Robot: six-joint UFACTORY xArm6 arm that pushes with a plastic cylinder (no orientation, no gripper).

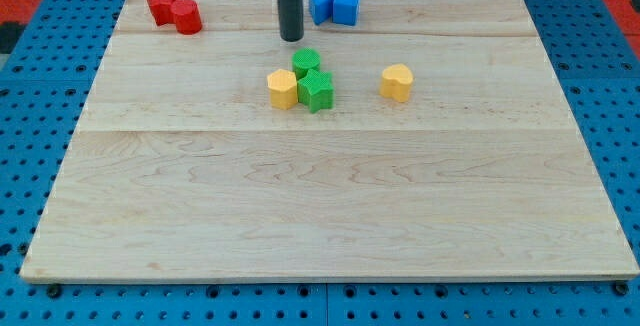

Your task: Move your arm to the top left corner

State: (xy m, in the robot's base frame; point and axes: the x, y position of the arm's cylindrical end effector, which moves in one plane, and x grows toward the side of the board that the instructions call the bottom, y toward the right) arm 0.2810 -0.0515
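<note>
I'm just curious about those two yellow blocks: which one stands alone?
The yellow block toward the view's right stands alone on the wooden board. The other yellow block touches the green blocks, below my tip.

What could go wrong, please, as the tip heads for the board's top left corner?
1. The red blocks already sit in that corner; my tip could knock them off the board.
2. The green blocks lie just below my tip; any drift downward would nudge them.
</note>
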